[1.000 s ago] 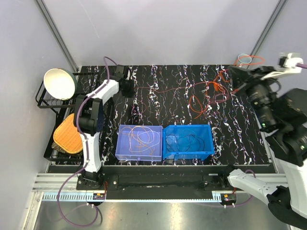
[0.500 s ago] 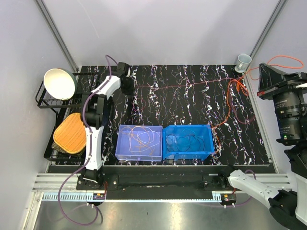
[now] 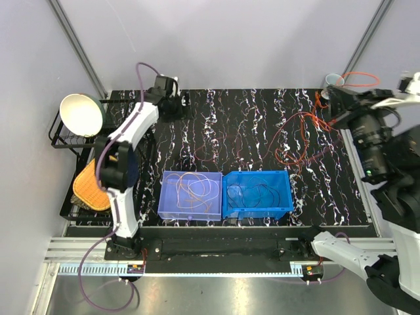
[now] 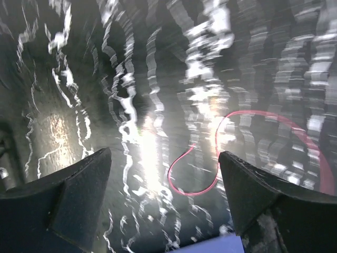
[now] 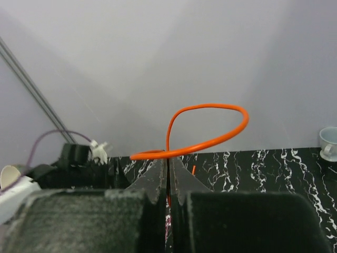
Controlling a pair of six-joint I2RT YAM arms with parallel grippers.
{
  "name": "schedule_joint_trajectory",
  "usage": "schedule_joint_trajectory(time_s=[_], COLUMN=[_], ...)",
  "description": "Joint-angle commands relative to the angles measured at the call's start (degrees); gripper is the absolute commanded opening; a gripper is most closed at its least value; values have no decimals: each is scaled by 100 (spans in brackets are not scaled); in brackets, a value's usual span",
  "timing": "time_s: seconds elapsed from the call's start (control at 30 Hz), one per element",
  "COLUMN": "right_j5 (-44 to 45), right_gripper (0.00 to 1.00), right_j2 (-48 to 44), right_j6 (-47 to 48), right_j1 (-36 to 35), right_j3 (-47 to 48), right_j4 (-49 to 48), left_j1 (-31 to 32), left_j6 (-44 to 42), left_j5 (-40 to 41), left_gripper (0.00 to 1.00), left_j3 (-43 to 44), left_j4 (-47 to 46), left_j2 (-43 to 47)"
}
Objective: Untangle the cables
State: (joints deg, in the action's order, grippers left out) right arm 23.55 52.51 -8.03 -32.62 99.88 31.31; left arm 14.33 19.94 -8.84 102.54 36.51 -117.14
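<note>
At the near edge of the table (image 3: 230, 131), a pale blue bin (image 3: 190, 215) and a darker blue bin (image 3: 257, 211) stand side by side, each holding loose cables (image 3: 193, 189). Farther right, an orange cable tangle (image 3: 294, 141) lies on the table, and the raised right gripper (image 5: 168, 167) is clamped on an orange cable loop (image 5: 210, 105). At the far left, the left gripper (image 4: 164, 155) hovers over a red cable (image 4: 197, 194), jaws spread and empty.

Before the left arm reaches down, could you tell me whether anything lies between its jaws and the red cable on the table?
Nothing visible does. The left gripper hangs open over the bare marbled table, and the red cable lies uncovered just ahead of its jaws.
</note>
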Motion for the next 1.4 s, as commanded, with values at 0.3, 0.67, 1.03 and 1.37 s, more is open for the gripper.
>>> schedule_joint_trajectory(time_s=[0.3,0.67,1.03,1.37], right_j5=[-1195,-1660,-1713,-1740], right_gripper=[0,0,0,0], right_j2=[804,1217,1235,1209], right_j6=[-207,-471,-471,-489], right_j1=[19,10,19,10], right_j3=[-205,-346,-451,-565], right_j4=[-520,-837,-872,-934], left_j1=[1124,2030,2540,2821], left_j6=[-1211,-1300,-1177,-1142], left_j5=[-364,-988,-1664,-1753], left_gripper=[82,81,75,66], left_j3=[-1569,-2247,-1729,-1623], left_j4=[-1619,-2491,-2658,-2614], left_j2=[3266,4068,3532,3391])
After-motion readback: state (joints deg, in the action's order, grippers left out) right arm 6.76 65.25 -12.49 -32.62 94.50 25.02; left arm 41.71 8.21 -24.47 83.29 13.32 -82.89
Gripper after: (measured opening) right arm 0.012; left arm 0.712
